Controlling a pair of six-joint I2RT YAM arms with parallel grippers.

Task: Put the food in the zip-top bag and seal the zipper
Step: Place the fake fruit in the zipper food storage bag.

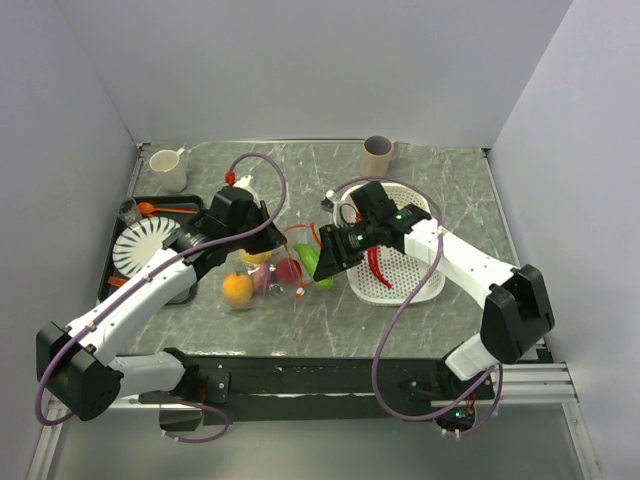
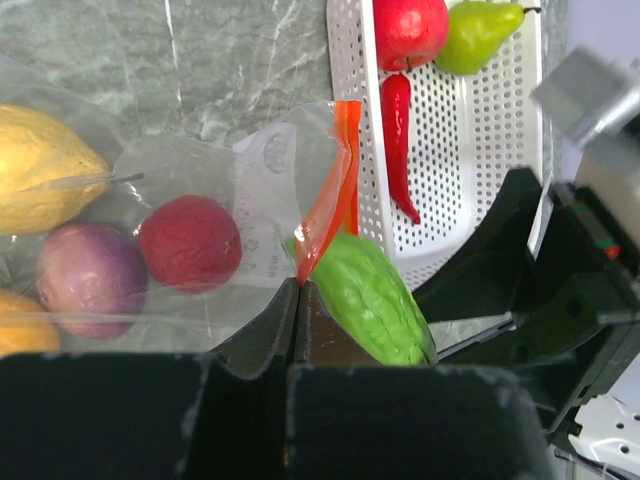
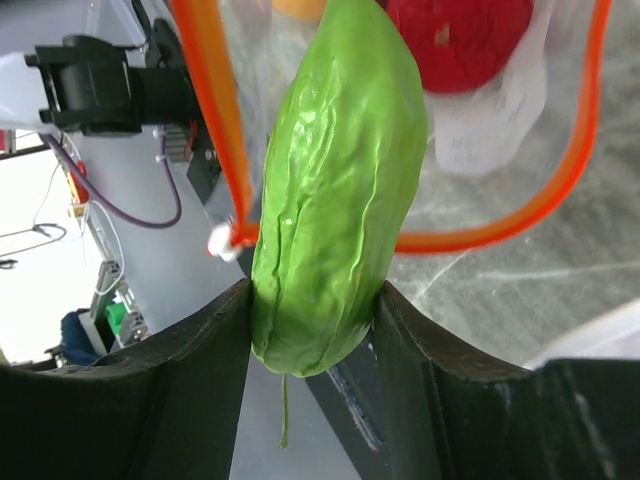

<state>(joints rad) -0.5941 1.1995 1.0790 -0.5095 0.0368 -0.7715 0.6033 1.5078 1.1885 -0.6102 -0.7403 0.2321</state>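
Grey marbled table (image 1: 440, 170); white basket (image 1: 410, 275) right of centre, holding red apple (image 2: 410, 28), green pear (image 2: 478, 32), red chili (image 2: 398, 140)

Zip-top bag (image 2: 260, 190) just left of basket, mouth open; yellow fruit (image 2: 40, 180), purple fruit (image 2: 90, 280), red fruit (image 2: 190, 243) inside

Right gripper (image 3: 315, 290) clamped on green gourd (image 3: 335, 180): stalk end between fingers, far end at bag mouth, zipper (image 2: 335, 190) strip either side

Left gripper (image 2: 300, 290) fingers pressed together on zipper, just left of gourd

White slider (image 3: 222, 240) beside gourd
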